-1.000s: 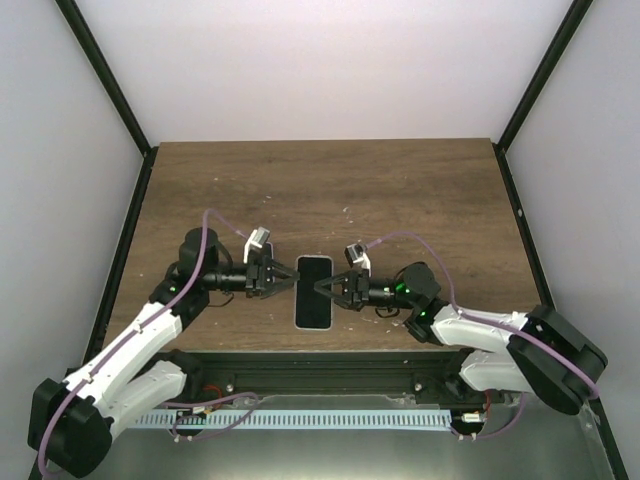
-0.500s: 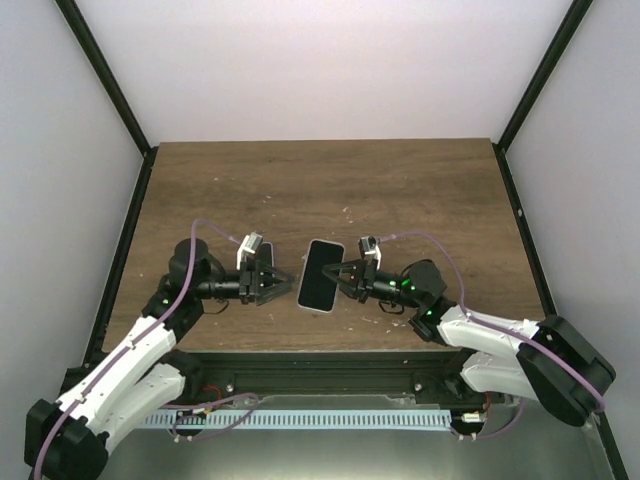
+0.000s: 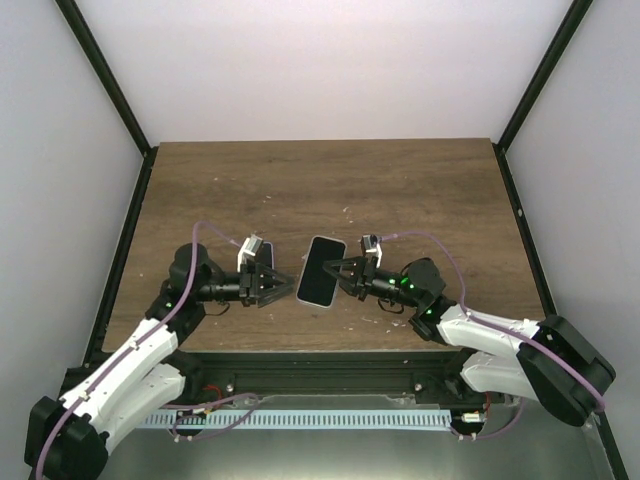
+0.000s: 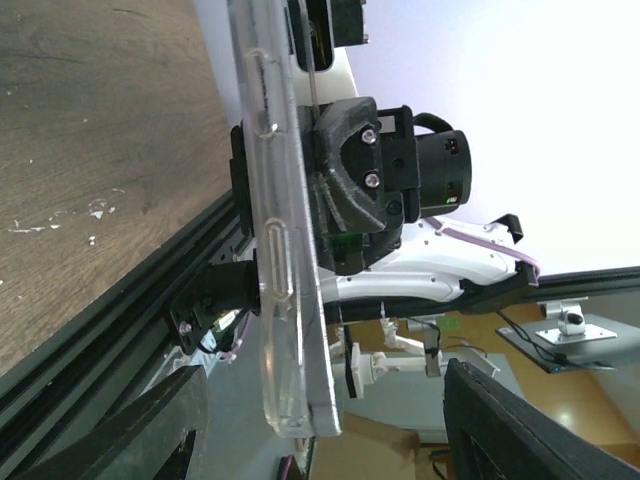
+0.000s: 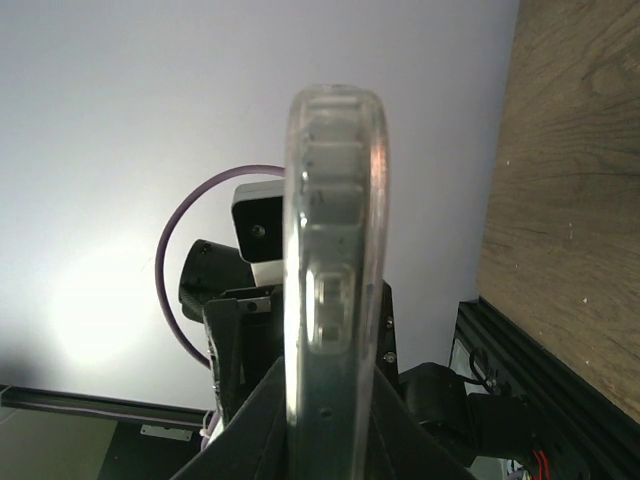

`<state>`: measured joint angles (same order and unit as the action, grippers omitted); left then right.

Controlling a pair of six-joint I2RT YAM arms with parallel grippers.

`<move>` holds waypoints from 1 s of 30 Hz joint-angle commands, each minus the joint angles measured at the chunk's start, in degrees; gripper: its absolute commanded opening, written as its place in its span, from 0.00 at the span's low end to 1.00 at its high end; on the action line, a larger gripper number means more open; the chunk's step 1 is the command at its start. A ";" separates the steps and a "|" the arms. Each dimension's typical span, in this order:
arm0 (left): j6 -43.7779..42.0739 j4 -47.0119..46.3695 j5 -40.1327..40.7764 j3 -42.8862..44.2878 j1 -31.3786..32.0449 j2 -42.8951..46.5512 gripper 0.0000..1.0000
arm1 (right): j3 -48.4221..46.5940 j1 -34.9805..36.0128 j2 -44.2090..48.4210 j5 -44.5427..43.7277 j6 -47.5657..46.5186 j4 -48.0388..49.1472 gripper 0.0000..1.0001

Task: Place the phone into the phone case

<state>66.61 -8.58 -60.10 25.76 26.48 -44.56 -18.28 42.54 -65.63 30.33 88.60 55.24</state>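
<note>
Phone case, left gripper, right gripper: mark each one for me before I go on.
phone case (image 5: 330, 240): right wrist view, clear side edge by the button bumps.
right gripper (image 3: 337, 268): top view, midway between its jaws at the case's edge.
left gripper (image 3: 286, 287): top view, midway between its open jaws.

Dark wood-grain table (image 3: 330, 180), few pale scuffs (image 3: 348, 211) near centre. Plain white back wall (image 3: 320, 70); left wall (image 3: 50, 220) and right wall (image 3: 590, 180) same white. Black posts (image 3: 105, 75) slant along back corners. Black rail (image 3: 320, 368) along table's near edge, white slotted strip (image 3: 330, 419) just below. Light soft, even; bright patch (image 5: 90, 300) on wall in right wrist view.
</note>
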 commanded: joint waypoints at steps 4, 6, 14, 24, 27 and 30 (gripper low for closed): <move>3.12 -7.82 0.57 -2.38 2.98 -1.74 0.63 | -3.68 -0.44 0.60 -1.92 1.36 3.99 0.13; 3.09 -8.63 1.37 -2.42 4.04 -2.37 0.62 | -3.76 -0.44 0.29 -2.02 1.51 4.15 0.13; 4.01 -11.11 2.79 -2.74 4.52 -3.68 0.37 | -3.45 -0.45 -1.25 -1.49 3.13 5.78 0.15; -3.57 0.54 6.04 1.53 4.53 -5.41 0.00 | -3.18 -0.35 -1.09 -0.15 1.34 2.24 0.32; -7.54 7.02 7.29 4.07 4.54 -5.69 0.00 | -2.69 -0.36 -0.41 -0.35 0.81 1.41 0.32; -8.34 8.05 7.31 4.79 4.50 -5.43 0.02 | -2.91 -0.36 0.33 -0.42 -0.34 0.29 0.23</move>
<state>62.85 -5.15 -55.22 28.18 31.03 -50.26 -19.14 42.44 -67.20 29.85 89.86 54.72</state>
